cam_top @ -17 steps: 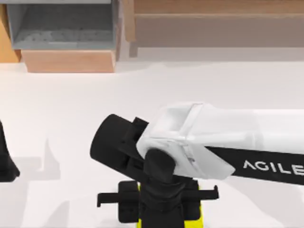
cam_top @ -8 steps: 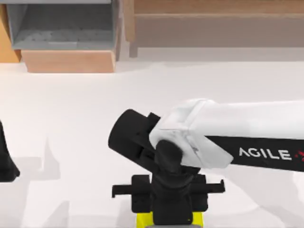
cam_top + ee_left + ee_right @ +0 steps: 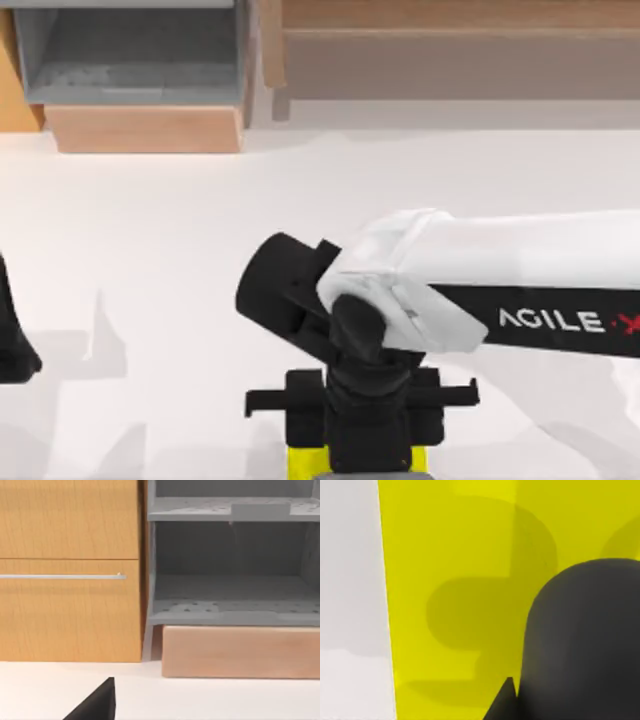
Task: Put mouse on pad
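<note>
At the far left edge of the white table, in the top view, the black left gripper sits parked, well apart from the work. I cannot tell if it is open or closed. At the back left of the table there is a grey shelf box, open at the front, and it stands on a light wooden block. The left wrist view looks at the same grey shelf box and the wooden block under it. Just beside them is a brown wooden door with a thin silver bar across it. Near the middle of the table, at the front edge, the right gripper points down. It is right over the yellow pad, and bits of yellow peek out from under it on both sides. I cannot tell if this gripper is apart, together, or holding on to something. In the right wrist view the pad is big, bright and plain, with white table beside it. A dark thing with a round top, which looks like the mouse, is over the pad, and soft shadows lie on the yellow next to it. I cannot tell if the mouse is touching the pad. The white right arm comes in from the right side of the table. At the back right stands a long wooden cabinet.
</note>
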Controlling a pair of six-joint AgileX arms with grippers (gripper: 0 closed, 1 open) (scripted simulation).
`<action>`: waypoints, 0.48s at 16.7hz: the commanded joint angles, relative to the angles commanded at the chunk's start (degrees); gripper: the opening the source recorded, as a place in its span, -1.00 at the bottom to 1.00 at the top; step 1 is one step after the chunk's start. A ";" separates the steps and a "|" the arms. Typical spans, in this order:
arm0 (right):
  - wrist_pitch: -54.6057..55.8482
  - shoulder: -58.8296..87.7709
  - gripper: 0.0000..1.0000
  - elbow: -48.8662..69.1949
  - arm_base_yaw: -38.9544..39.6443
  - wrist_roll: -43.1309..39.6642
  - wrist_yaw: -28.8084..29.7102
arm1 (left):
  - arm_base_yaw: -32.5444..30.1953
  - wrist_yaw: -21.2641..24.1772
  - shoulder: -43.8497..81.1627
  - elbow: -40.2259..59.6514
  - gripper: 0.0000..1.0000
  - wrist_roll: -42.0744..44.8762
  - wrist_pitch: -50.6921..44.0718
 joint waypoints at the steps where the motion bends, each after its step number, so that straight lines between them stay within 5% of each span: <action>1: 0.00 0.00 -0.55 0.00 0.00 0.00 0.00 | 0.00 0.00 0.00 0.00 1.00 0.00 0.00; 8: 0.00 0.00 0.51 0.00 0.00 0.00 0.00 | 0.00 0.00 0.00 0.00 1.00 0.00 0.00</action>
